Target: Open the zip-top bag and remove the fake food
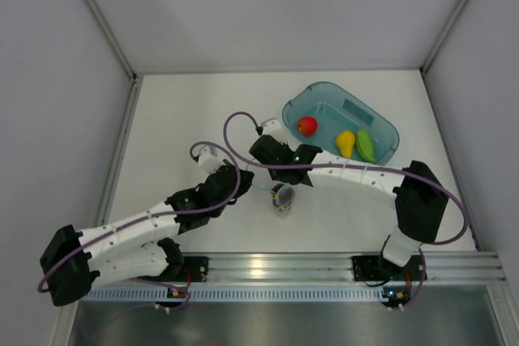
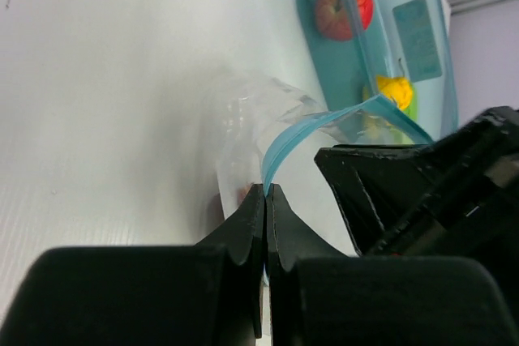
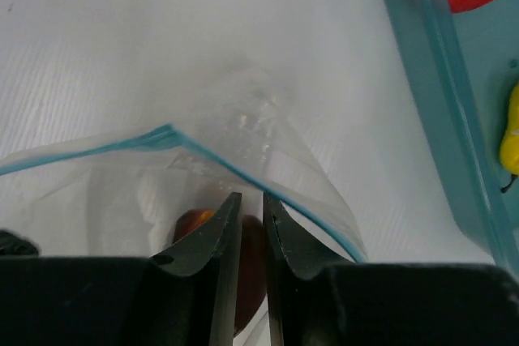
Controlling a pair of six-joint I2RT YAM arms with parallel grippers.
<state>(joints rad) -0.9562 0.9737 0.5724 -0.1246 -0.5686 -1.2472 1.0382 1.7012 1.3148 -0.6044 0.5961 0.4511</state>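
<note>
The clear zip-top bag (image 1: pixel 282 198) lies mid-table with its mouth held open. My left gripper (image 2: pixel 266 187) is shut on the bag's light blue zip strip (image 2: pixel 324 119), lifting that edge. The right gripper (image 3: pixel 250 196) reaches down into the mouth. Its fingers stand a narrow gap apart above the dark maroon piece (image 3: pixel 252 265), which shows through that gap. The other fake food lies in the teal tray (image 1: pixel 324 87): a red piece (image 1: pixel 306 126), a yellow piece (image 1: pixel 346 143) and a green piece (image 1: pixel 366 145).
The teal tray stands at the back right, close to the right arm's elbow. White walls with metal rails enclose the table on three sides. Both forearms cross the middle, and a purple cable (image 1: pixel 231 123) loops above the bag.
</note>
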